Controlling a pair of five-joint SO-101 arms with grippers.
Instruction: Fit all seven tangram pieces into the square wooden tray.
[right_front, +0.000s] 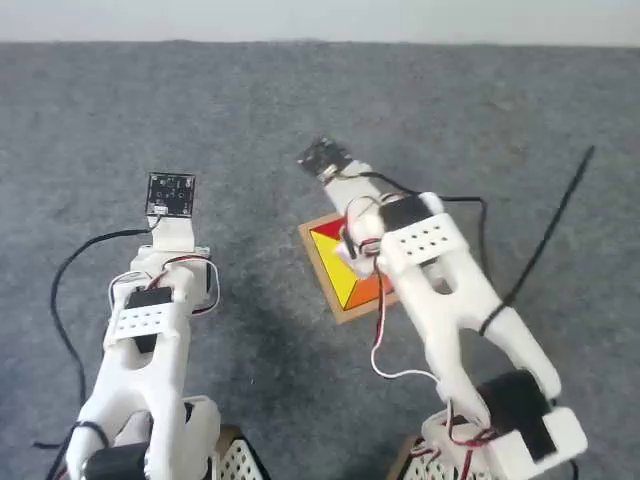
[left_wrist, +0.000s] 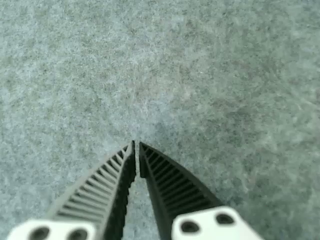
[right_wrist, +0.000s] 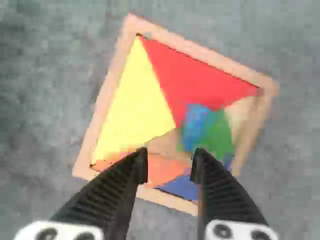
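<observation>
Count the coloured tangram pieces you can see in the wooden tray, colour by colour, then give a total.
yellow piece: 1
red piece: 1
green piece: 1
orange piece: 1
blue: 2, a lighter blue piece and a darker blue piece
Total: 6 seen in the tray; the blur may hide a seventh.

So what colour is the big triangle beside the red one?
The triangle is yellow; the right wrist view shows it best.

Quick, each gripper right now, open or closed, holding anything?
Left gripper: shut, empty.
Right gripper: open, empty, above the wooden tray.
</observation>
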